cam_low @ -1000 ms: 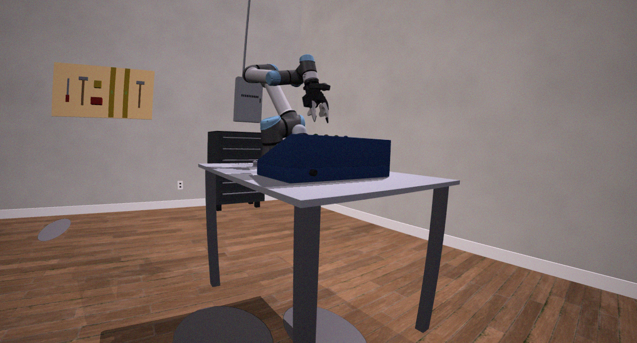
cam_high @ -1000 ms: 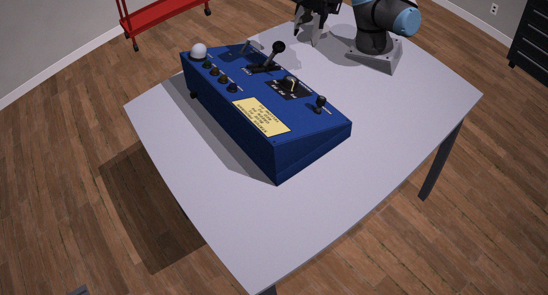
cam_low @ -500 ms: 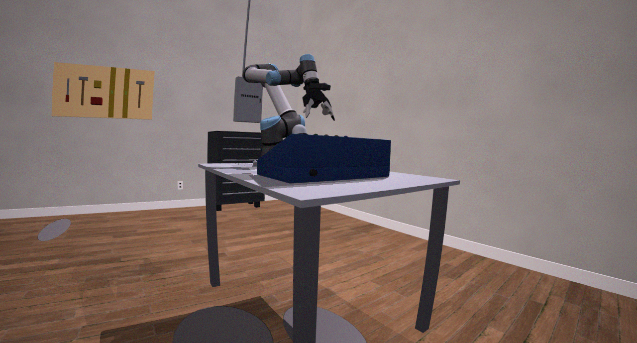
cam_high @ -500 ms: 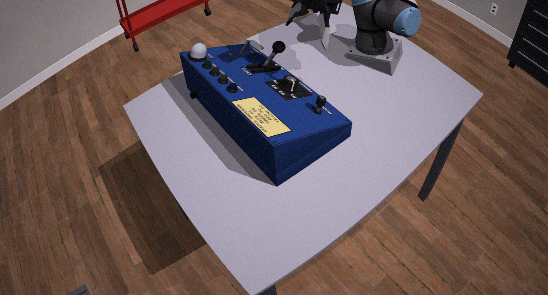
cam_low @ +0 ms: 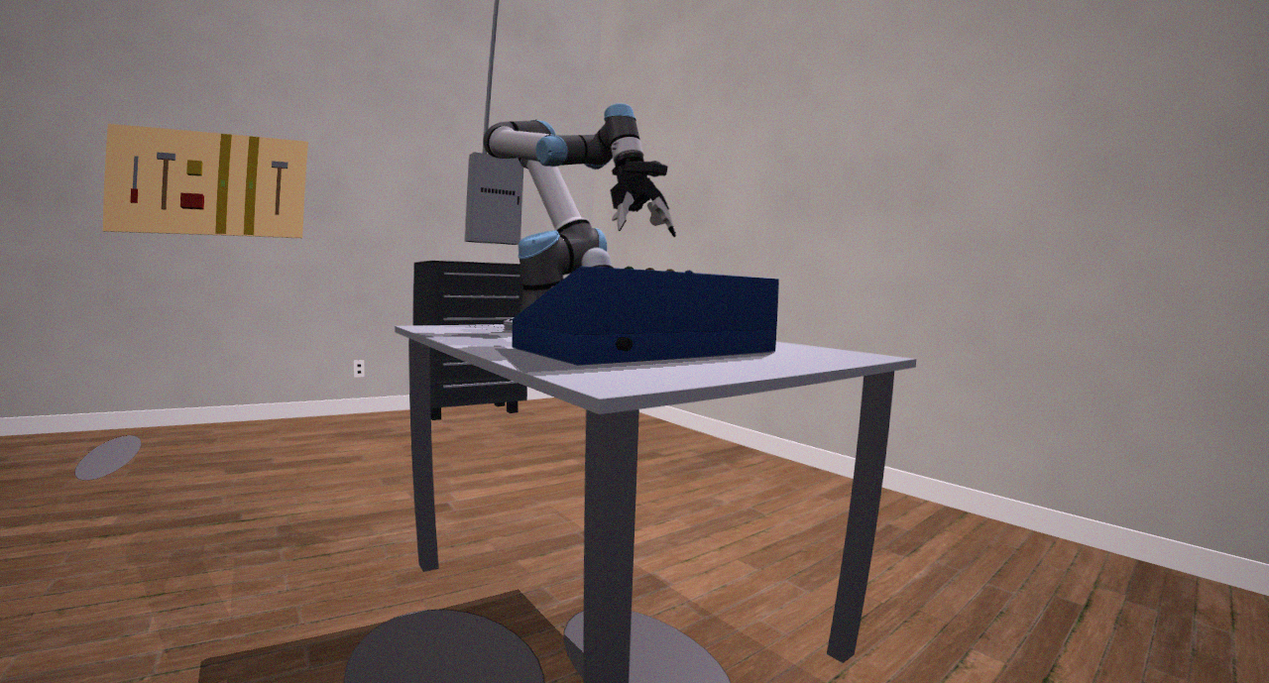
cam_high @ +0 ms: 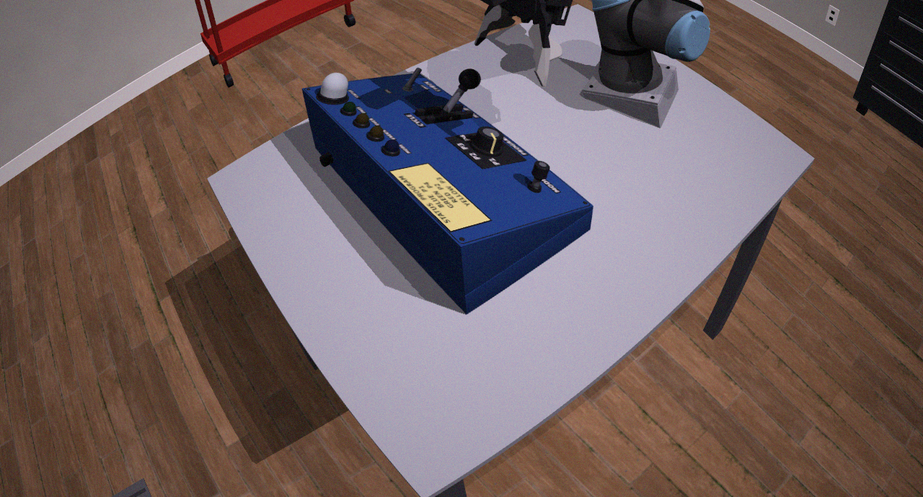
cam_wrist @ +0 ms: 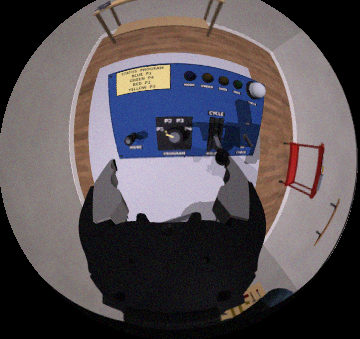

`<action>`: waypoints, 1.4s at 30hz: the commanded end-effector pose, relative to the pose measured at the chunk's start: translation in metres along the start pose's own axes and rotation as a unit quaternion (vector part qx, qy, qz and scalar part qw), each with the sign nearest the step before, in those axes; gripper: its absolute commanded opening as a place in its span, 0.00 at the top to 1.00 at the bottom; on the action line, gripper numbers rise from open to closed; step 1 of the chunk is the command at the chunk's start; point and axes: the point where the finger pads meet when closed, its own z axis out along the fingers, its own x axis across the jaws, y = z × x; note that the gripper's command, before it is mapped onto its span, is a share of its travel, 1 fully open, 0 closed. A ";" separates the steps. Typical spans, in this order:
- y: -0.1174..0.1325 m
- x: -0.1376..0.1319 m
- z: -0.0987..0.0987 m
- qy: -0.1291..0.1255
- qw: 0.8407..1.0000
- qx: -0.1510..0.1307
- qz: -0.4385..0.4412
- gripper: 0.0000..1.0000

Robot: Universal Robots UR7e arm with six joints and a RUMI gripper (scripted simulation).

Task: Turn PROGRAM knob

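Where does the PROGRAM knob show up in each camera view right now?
Top: PROGRAM knob, right of centre on the console's sloped face.
Exterior: not visible; only the console's back and side show.
Wrist: knob at centre, above the open gripper.
Shared landmark: the blue console.
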 end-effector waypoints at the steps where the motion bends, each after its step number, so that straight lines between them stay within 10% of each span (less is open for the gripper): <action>1: -0.014 -0.006 0.000 0.000 1.000 0.000 0.000 0.00; 42: -0.028 -0.011 0.000 0.000 1.000 0.000 0.000 0.00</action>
